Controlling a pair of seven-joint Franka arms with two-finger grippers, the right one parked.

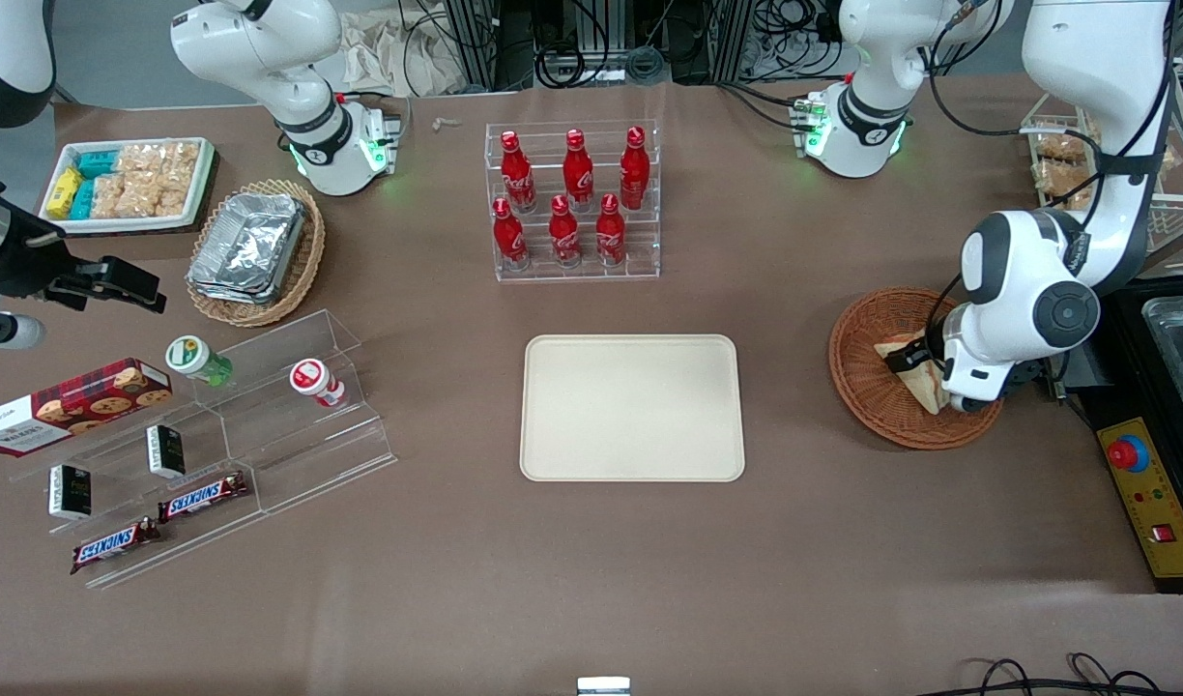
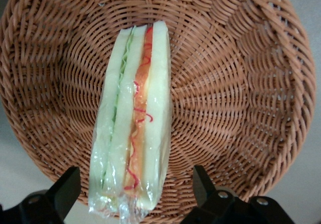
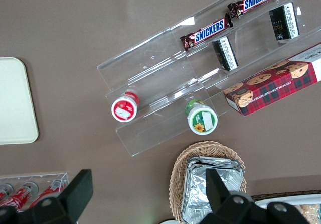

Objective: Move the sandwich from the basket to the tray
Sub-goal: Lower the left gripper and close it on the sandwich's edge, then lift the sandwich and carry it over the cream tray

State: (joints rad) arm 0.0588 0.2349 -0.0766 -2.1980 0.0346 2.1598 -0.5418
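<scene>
The sandwich [image 2: 133, 118], a plastic-wrapped wedge of pale bread with red and green filling, lies in the round reddish-brown wicker basket [image 2: 235, 98]. My left gripper [image 2: 135, 186] is open, its two black fingers [image 2: 203, 181] standing either side of the sandwich's near end without touching it. In the front view the gripper [image 1: 915, 365] hangs low over the basket [image 1: 867, 387] and covers part of the sandwich [image 1: 918, 389]. The cream-beige tray [image 1: 632, 407] lies flat mid-table, toward the parked arm from the basket, with nothing on it.
A clear rack of red bottles [image 1: 572, 203] stands farther from the front camera than the tray. A yellow control box with a red button [image 1: 1147, 488] lies beside the basket. Clear snack shelves [image 1: 215, 425] and a tan foil-tray basket [image 1: 258, 251] lie toward the parked arm's end.
</scene>
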